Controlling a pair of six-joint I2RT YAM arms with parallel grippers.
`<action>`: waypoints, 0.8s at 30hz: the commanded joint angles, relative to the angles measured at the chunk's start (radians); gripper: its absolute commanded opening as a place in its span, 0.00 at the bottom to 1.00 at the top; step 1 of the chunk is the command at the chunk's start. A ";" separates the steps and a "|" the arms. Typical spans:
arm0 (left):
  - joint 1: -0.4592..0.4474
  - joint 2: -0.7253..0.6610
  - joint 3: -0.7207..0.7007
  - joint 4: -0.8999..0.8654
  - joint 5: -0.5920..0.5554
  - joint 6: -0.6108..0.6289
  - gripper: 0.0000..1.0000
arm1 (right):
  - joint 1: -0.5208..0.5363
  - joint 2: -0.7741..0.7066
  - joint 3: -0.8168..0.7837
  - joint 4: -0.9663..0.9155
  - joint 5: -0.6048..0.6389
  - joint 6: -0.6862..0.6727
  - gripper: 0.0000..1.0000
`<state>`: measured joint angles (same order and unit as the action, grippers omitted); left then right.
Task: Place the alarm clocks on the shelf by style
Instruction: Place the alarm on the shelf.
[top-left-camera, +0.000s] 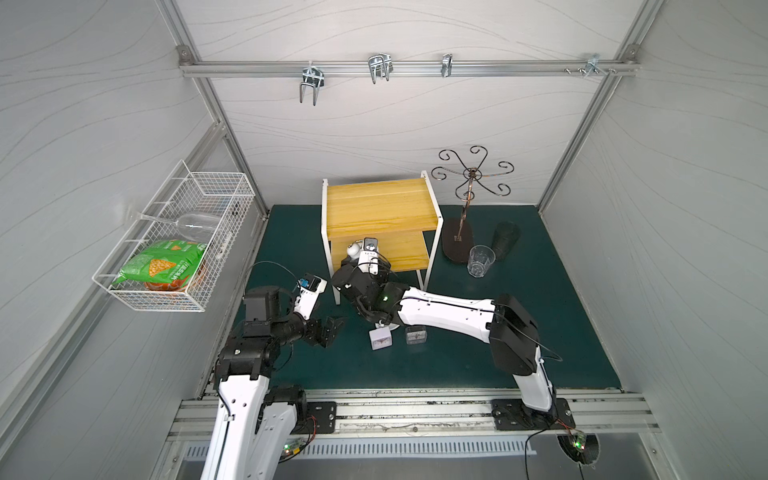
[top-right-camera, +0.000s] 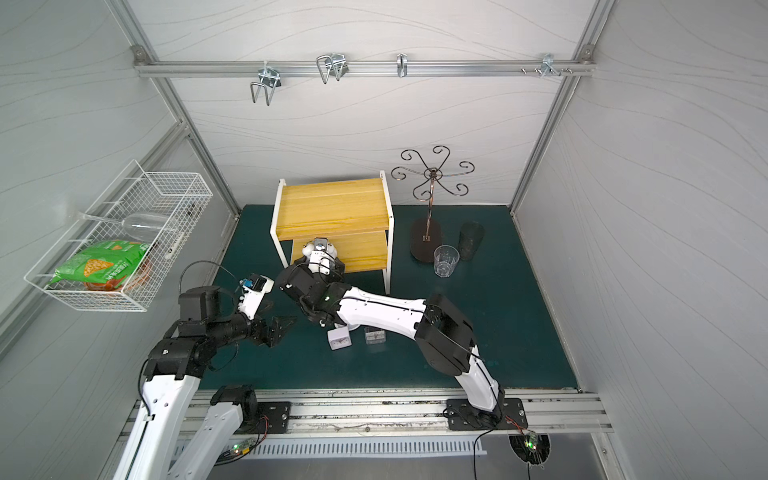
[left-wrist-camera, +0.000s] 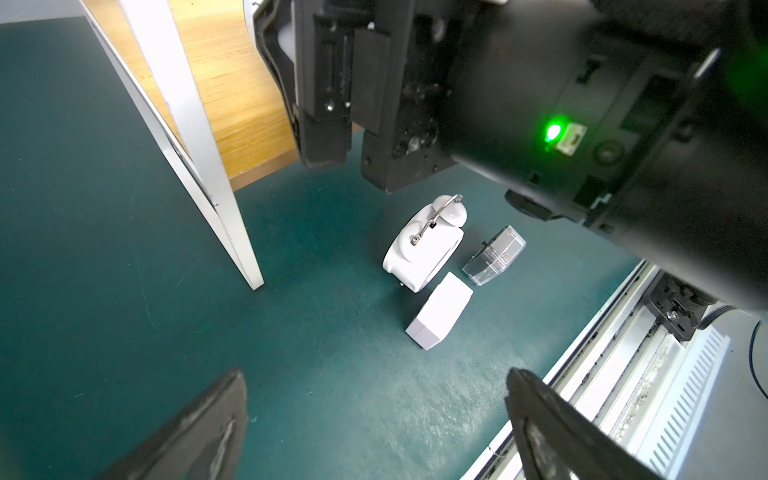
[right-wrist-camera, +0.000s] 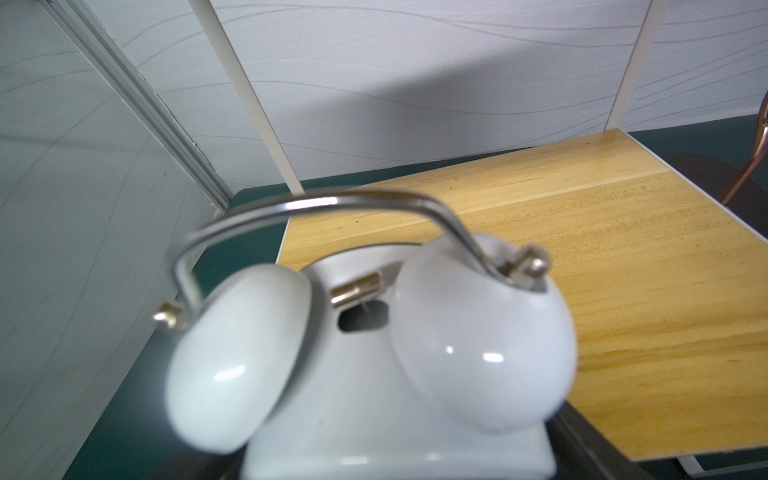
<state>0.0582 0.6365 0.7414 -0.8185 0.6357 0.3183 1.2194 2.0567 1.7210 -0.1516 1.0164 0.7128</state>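
The shelf (top-left-camera: 380, 203) (top-right-camera: 332, 208) stands at the back of the green mat, yellow boards in a white frame. My right gripper (top-left-camera: 356, 255) is shut on a round white twin-bell alarm clock (top-left-camera: 353, 250) (right-wrist-camera: 374, 353), held at the front left corner of the lower board (right-wrist-camera: 602, 270); its jaws are hidden behind the clock. A second twin-bell clock (left-wrist-camera: 424, 249), a white square clock (top-left-camera: 381, 338) (left-wrist-camera: 440, 311) and a clear-cased clock (top-left-camera: 416, 335) (left-wrist-camera: 494, 257) stand on the mat under the right arm. My left gripper (top-left-camera: 332, 328) (left-wrist-camera: 376, 392) hovers open and empty to their left.
A white wire basket (top-left-camera: 232, 199) on the left wall holds a green snack bag and a wine glass. Right of the shelf stand a scrolled metal cup tree (top-left-camera: 469, 195), a clear tumbler (top-left-camera: 480, 261) and a dark cup (top-left-camera: 505, 240). Hooks hang from the back rail.
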 joint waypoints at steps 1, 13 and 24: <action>0.005 -0.005 -0.005 0.035 0.004 -0.001 0.99 | -0.036 0.010 0.037 -0.041 0.021 0.016 0.62; 0.005 -0.013 -0.013 0.031 0.010 0.002 0.99 | -0.037 0.026 0.128 -0.191 -0.014 0.047 0.59; 0.005 -0.018 -0.013 0.027 0.010 0.005 0.99 | -0.037 0.024 0.100 -0.173 -0.017 0.060 0.63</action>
<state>0.0582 0.6289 0.7246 -0.8188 0.6361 0.3187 1.2087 2.0758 1.8271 -0.3241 0.9852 0.7631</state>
